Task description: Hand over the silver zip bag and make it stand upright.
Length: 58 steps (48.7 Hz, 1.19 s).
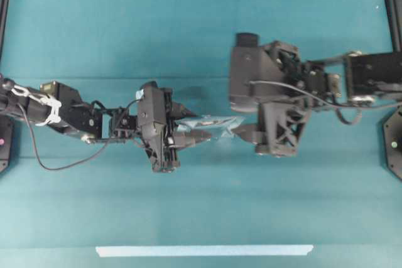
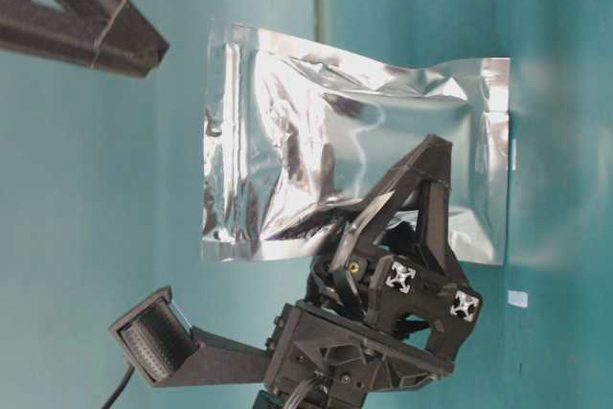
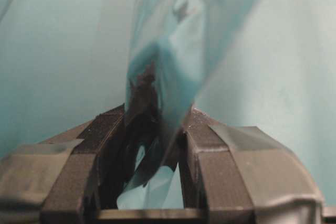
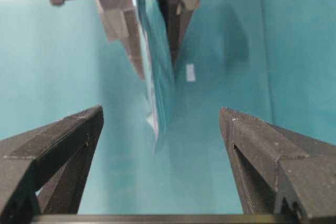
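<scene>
Left gripper (image 1: 195, 128) clamps the silver zip bag (image 1: 217, 123) (edge-on); right gripper (image 4: 160, 145) faces it, jaws apart.

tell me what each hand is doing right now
left hand: closed on the silver zip bag
right hand: open, bag edge beyond its fingers, not gripped
</scene>
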Motion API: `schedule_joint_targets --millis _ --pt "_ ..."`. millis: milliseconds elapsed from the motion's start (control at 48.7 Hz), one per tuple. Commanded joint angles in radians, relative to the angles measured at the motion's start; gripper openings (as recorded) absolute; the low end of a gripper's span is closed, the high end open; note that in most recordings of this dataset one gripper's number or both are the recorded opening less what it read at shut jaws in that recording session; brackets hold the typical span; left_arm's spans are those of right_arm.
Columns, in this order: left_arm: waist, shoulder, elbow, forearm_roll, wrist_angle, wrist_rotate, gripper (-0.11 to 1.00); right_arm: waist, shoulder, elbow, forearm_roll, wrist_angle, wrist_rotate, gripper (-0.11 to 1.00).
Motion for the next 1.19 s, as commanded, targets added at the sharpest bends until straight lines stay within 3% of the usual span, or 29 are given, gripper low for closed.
schedule_joint_targets --millis 0,1170 --pt "-0.002 -0.009 -0.005 0.002 -0.003 -0.002 0.29 -0.006 -0.046 0.009 -0.003 -0.029 0.011 0.90" --pt "-0.002 -0.011 -0.009 0.000 0.020 0.000 0.29 -0.009 -0.239 0.196 -0.003 -0.138 0.009 0.90"
